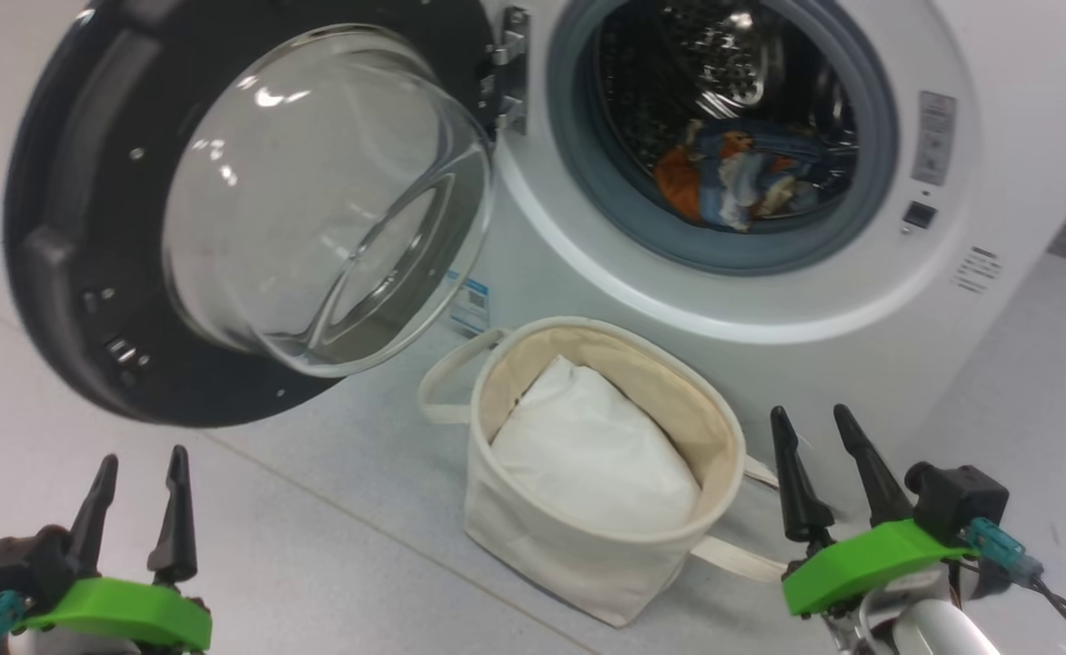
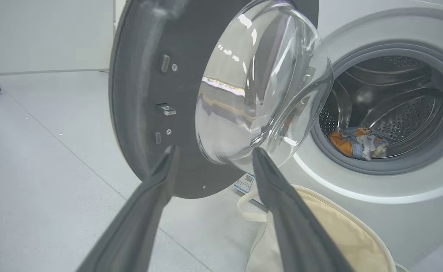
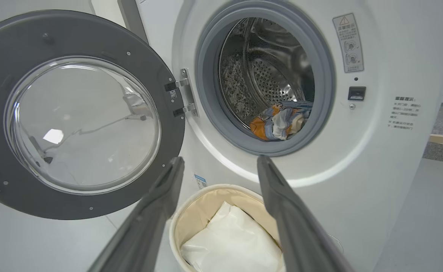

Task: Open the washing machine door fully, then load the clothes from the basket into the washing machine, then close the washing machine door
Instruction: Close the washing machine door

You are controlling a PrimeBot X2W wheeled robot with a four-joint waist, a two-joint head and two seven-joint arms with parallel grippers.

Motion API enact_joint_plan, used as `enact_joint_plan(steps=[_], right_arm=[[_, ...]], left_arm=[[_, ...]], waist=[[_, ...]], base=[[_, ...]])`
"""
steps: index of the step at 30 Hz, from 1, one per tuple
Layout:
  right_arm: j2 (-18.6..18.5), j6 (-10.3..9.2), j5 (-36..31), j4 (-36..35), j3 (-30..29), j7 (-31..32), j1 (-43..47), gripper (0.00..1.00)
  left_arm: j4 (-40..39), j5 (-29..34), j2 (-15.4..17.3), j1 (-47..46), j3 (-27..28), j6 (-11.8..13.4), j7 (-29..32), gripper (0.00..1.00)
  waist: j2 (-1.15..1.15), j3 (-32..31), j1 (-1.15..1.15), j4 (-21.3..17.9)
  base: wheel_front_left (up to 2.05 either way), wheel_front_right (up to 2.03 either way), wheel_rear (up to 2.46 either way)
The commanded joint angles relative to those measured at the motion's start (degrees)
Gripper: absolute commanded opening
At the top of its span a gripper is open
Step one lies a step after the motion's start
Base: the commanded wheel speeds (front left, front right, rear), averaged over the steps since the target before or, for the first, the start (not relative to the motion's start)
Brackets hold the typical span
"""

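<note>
Door point(image 1: 315, 200) gapes, clothes point(image 1: 729, 182) in drum point(image 1: 678, 64); left pincer point(image 1: 144, 455) and right pincer point(image 1: 810, 411) apart, empty; best shove rim point(image 1: 42, 246) far from hinge point(image 1: 510, 68).

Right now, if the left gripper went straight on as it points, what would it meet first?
Most likely the door: the open left gripper aims at the lower edge of its glass bowl. How far off is unclear.

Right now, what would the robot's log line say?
washing machine door open | clothes in drum | basket holds white pad | left claw open, empty | right claw open, empty | next: close door
</note>
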Motion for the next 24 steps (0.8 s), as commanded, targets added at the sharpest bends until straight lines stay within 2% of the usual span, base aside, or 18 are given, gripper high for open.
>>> enact_joint_plan(steps=[1, 11, 24], right_arm=[[0.0, 0.03, 0.4, -2.5, 1.4, -0.7, -1.3, 1.0], [-0.6, 0.03, 1.2, -1.4, 4.7, -0.7, -4.3, 1.0], [-0.7, 0.03, 2.1, 0.0, 6.1, -0.7, -5.1, 1.0]], left_arm=[[-2.4, 0.7, 1.4, -1.7, 2.4, -0.2, -0.5, 1.0], [-5.7, 1.0, 0.5, -0.2, 4.6, -0.3, -0.5, 1.0], [-6.5, 1.9, 0.0, 0.6, 4.8, -0.4, -0.5, 1.0]], waist=[[0.0, 0.3, 0.0, 1.2], [0.0, 2.1, 0.0, 2.8], [0.0, 1.9, 0.0, 2.6]], base=[[0.0, 0.0, 0.0], [0.0, 0.0, 0.0], [0.0, 0.0, 0.0]])
